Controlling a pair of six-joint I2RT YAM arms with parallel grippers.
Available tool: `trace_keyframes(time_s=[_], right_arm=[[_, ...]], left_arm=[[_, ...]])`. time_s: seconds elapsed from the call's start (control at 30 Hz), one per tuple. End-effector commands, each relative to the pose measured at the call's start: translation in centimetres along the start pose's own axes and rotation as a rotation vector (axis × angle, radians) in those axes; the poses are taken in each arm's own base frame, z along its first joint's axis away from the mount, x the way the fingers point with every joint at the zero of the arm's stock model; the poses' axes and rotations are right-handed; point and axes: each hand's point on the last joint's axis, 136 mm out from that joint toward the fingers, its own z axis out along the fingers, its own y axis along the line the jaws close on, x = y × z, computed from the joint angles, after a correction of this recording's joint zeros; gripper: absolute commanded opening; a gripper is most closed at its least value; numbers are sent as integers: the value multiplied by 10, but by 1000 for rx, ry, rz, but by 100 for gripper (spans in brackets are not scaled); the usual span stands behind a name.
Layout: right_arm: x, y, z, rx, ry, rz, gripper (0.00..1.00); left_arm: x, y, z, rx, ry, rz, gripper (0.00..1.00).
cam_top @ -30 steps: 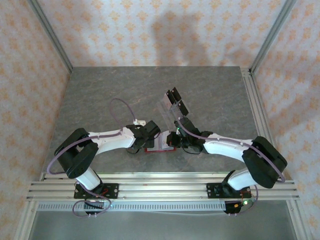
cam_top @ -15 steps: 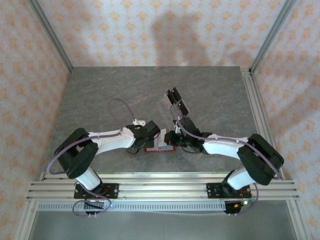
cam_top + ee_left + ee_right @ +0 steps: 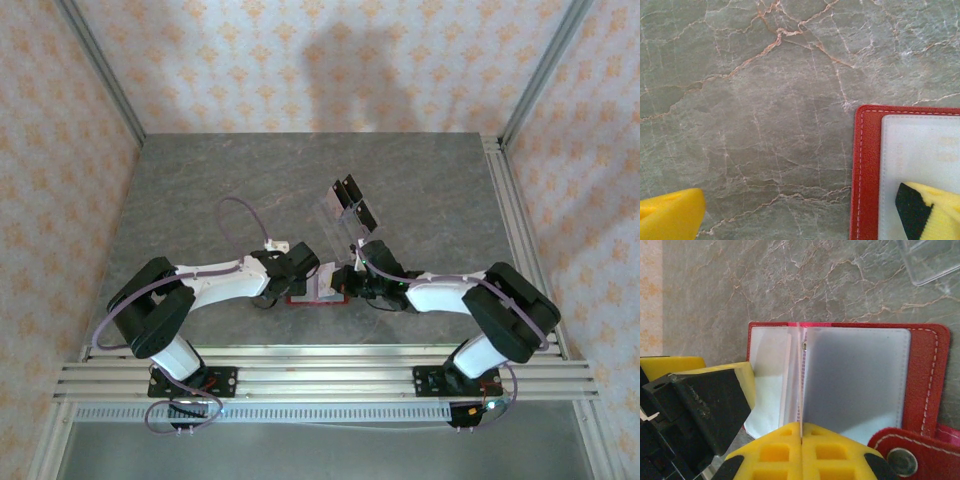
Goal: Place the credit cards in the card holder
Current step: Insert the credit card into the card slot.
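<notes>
The red card holder (image 3: 926,375) lies open on the table, its greyish clear pockets facing up, snap tab (image 3: 901,456) at the near right. My right gripper (image 3: 801,427) is shut on one clear page of the holder, held edge-on and upright over the fold between the pockets. My left gripper (image 3: 800,210) is open; one finger (image 3: 932,207) rests on the holder's white left pocket (image 3: 920,150), the other hangs over bare table. From above, both grippers meet over the card holder (image 3: 318,297), the left gripper (image 3: 303,272) on its left and the right gripper (image 3: 346,280) on its right.
A clear plastic tray with black tabs (image 3: 345,205) stands just behind the card holder, its corner at the top right of the right wrist view (image 3: 930,260). An aluminium frame rail (image 3: 515,230) runs along the table's right edge.
The right arm has drawn in a little toward the card holder, still gripping the page. The left arm has stayed put.
</notes>
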Motion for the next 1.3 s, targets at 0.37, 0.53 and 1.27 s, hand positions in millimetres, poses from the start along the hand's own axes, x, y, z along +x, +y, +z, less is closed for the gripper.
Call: trace_keyframes(time_s=[0.37, 0.53, 1.27], right_arm=[[-2, 11, 6, -91, -4, 30, 0], [0, 9, 9, -93, 2, 42, 0], [11, -4, 12, -104, 8, 89, 0]], left_arm=[[13, 18, 1, -78, 23, 33, 100], [13, 18, 2, -77, 25, 34, 100], [12, 17, 0, -75, 24, 35, 100]])
